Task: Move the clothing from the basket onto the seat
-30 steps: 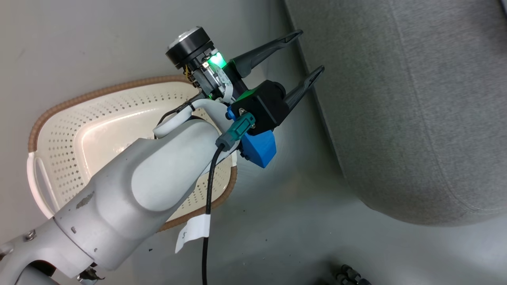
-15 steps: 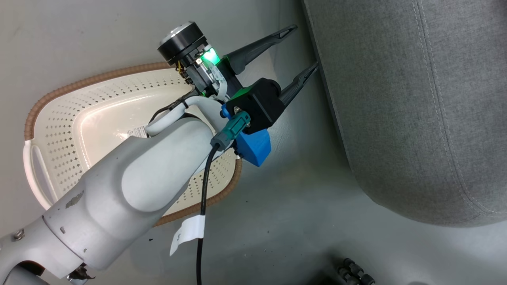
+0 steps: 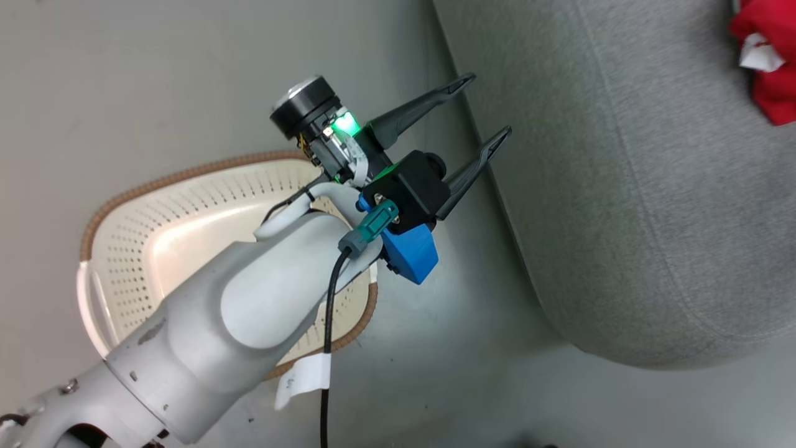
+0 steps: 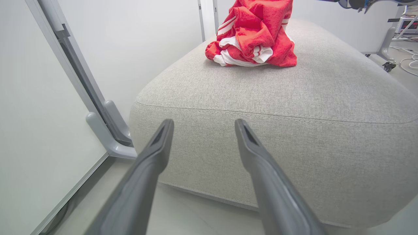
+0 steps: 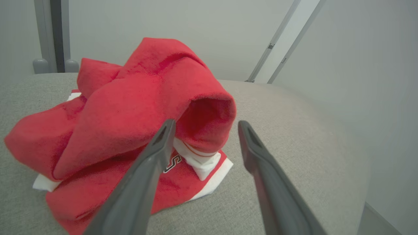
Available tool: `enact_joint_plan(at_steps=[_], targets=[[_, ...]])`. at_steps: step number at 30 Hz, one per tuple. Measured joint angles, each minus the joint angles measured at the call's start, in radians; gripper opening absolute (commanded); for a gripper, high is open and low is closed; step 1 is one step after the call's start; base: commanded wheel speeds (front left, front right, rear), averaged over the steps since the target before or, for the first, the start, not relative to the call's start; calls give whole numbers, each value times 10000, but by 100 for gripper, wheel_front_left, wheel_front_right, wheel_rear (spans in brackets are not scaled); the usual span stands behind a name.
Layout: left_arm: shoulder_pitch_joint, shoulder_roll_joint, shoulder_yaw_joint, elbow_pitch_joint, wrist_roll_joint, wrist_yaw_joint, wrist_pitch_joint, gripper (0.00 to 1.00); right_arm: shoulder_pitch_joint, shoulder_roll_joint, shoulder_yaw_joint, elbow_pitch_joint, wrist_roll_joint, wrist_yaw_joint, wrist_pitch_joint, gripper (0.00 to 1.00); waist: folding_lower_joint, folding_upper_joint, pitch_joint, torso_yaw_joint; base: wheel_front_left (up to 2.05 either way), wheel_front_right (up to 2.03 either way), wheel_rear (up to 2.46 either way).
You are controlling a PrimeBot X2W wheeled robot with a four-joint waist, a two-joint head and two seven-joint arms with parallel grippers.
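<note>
left hand (image 4: 204, 124): spread, empty | right hand (image 5: 206, 123): spread, empty, by clothing (image 5: 130, 107) on seat (image 5: 294, 137)

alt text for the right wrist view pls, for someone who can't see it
A crumpled heap of bright red clothing with white trim lies on the grey seat. The right gripper reaches toward it from the bottom edge, jaws spread apart and holding nothing. A pale wall stands behind.

Head view steeply down on basket (image 3: 124, 249) and seat (image 3: 622, 186); both wrist views low, toward clothing (image 4: 254, 36) there
</note>
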Motion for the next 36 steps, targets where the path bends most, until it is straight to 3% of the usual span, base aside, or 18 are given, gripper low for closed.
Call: enact_joint_plan(at_steps=[10,27,36], targets=[[1187,-341,838,422,-644,366,-309,100,1624,594,871,-1799,42,2,2,100,0,0,-1933,116,0,0,0],[4065,-194,4784,-589,-443,991,-322,100,2634,1482,4149,-2702,196,0,0,100,-1,0,-4334,1694,0,0,0],[5889,-295,6696,-986,117,1099,-324,100,3311,2006,4865,-2892,332,0,0,100,-1,0,-5312,2295,0,0,0]])
